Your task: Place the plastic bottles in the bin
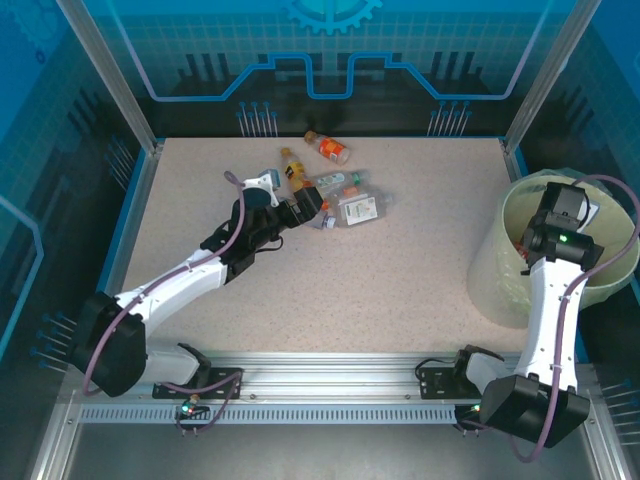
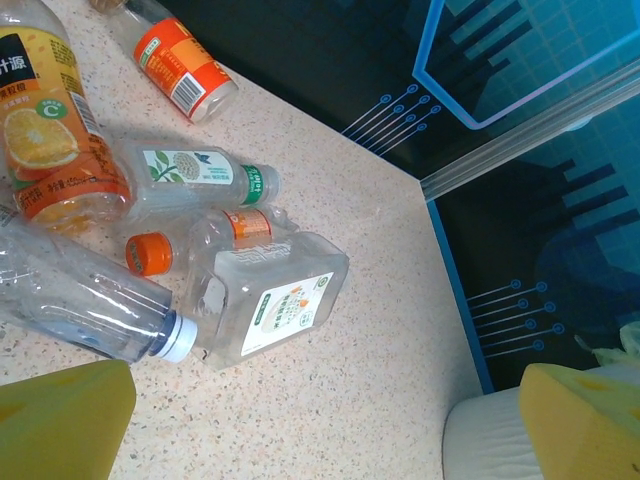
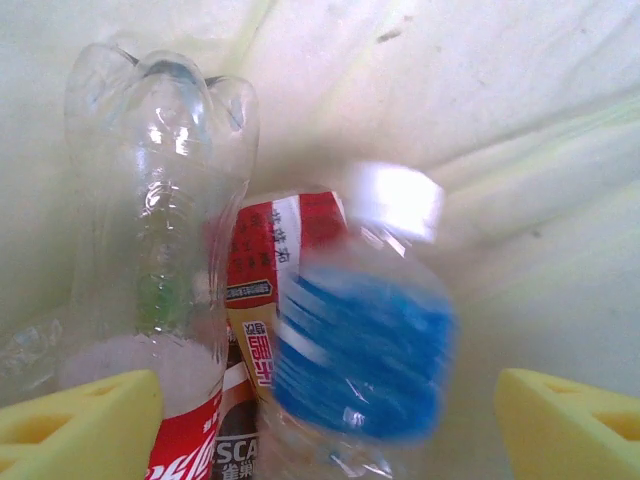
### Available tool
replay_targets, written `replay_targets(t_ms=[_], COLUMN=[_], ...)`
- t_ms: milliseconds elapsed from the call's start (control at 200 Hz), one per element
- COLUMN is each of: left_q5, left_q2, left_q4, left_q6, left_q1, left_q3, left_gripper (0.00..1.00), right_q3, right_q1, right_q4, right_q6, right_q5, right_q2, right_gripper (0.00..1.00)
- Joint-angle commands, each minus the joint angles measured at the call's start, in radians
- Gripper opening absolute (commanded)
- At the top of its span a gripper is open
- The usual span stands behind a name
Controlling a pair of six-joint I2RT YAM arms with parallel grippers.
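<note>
The speckled beige worktop (image 1: 400,290) carries a cluster of plastic bottles (image 1: 352,208) lying on their sides in the upper centre of the overhead view. An orange-labelled bottle (image 1: 329,149) lies slightly apart above them. Closer up, a square clear bottle (image 2: 270,300) lies just beside a green-capped bottle (image 2: 195,178), and an orange juice bottle (image 2: 50,140) is at upper left.

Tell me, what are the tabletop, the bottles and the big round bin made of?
Tabletop: matte, beige with fine speckles, likely laminate or stone composite.
Bottles: thin clear plastic, glossy, see-through and dented.
Bin: seemingly pale yellow-green plastic, lined with a wrinkled translucent film bag.
</note>
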Motion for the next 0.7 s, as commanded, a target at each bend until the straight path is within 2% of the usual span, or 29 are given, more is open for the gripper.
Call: replay_targets(t_ms=[0, 320, 440, 560, 695], left_q5=[0.017, 0.025, 0.011, 0.006, 0.012], left_q2=[0.019, 0.047, 0.054, 0.057, 0.059], left_q4=[0.015, 0.024, -0.005, -0.020, -0.025], left_q6=[-0.026, -0.079, -0.105, -0.132, -0.167], left_q1=[0.014, 0.030, 0.035, 0.044, 0.060], left_q3=[0.006, -0.001, -0.002, -0.010, -0.032], left_gripper=[0.99, 0.99, 0.99, 0.99, 0.99], right_q3=[0.023, 0.055, 0.068, 0.083, 0.126], right_q1=[-0.016, -0.003, 0.038, 0.083, 0.155], right_q4=[0.010, 0.020, 0.023, 0.036, 0.025], right_q6=[0.024, 0.024, 0.031, 0.036, 0.062], right_q5=[0.005, -0.039, -0.050, -0.133, -0.133], right_q2=[-0.004, -0.033, -0.059, -0.087, -0.097], right_gripper=[0.89, 0.97, 1.00, 1.00, 1.00])
